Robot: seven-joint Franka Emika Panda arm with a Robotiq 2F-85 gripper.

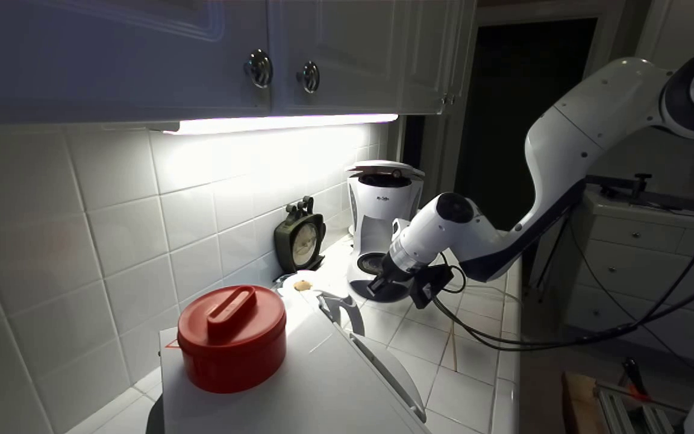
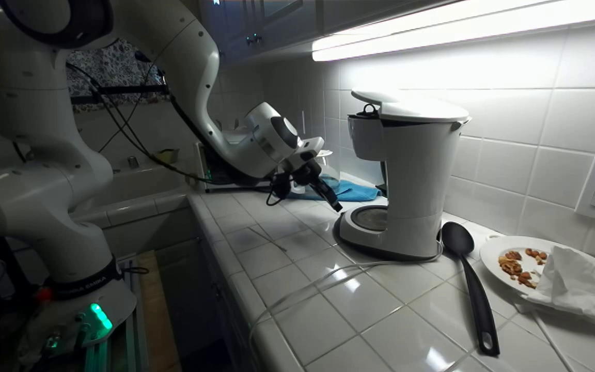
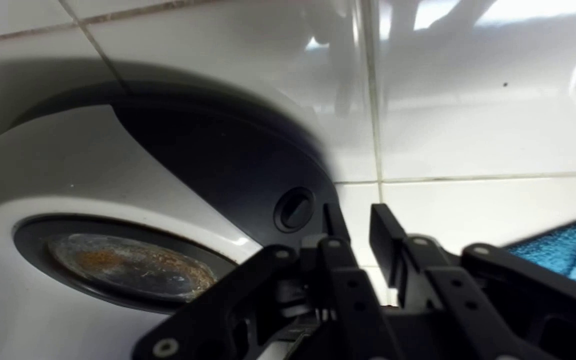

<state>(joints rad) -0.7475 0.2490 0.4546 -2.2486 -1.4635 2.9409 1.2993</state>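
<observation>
My gripper (image 3: 356, 220) is partly open, with nothing between its fingers. Its tips point down at the front edge of a white coffee maker (image 1: 377, 208), also seen from the side in an exterior view (image 2: 416, 181). In the wrist view, the left fingertip overlaps the black front panel (image 3: 228, 165) beside a round dark switch (image 3: 294, 209); I cannot tell whether it touches. The stained warming plate (image 3: 128, 265) has nothing on it. The coffee maker's lid (image 2: 411, 106) looks slightly raised. The gripper also shows in both exterior views (image 1: 375, 288) (image 2: 338, 205).
A red lidded container (image 1: 232, 358) stands on a white appliance (image 1: 323, 386). A carafe (image 2: 330, 175) is behind the gripper by a blue towel (image 2: 357, 192). A black ladle (image 2: 475, 299), a plate (image 2: 494, 253) with nuts and a cord (image 2: 297, 297) lie on the counter.
</observation>
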